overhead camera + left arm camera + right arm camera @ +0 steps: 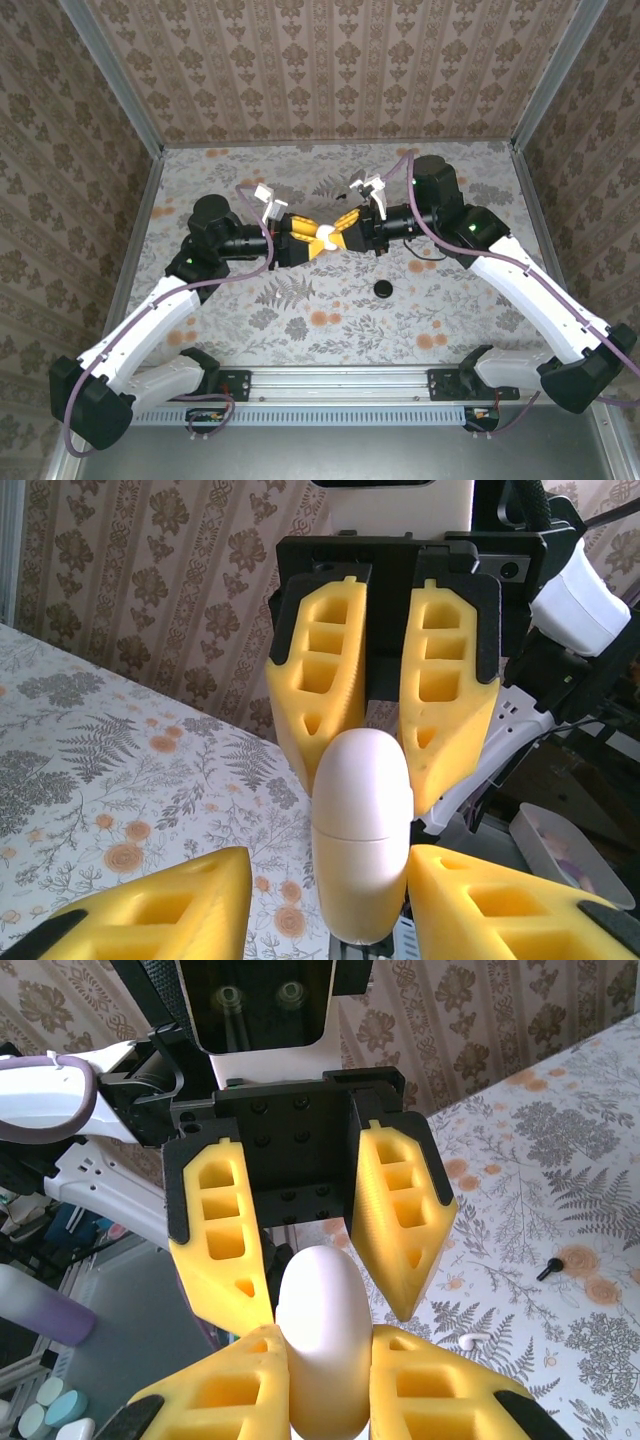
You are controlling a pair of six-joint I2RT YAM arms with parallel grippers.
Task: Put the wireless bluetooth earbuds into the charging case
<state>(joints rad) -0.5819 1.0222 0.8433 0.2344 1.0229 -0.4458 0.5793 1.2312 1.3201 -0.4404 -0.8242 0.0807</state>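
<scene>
Black disc (381, 289) lies on the floral table (300, 320), on the near side of the 2 grippers. Beyond it, the right gripper (325, 1332) clamps the white charging case (362, 820) above the table. The left gripper (330, 854) has its jaws spread around the same case.

charging case (325, 237): white, egg-shaped, lid closed, seam across its middle, held aloft, long axis 9–3 o'clock | disc (382, 289): small, black, lying loose, well apart, 4–5 o'clock of case
</scene>
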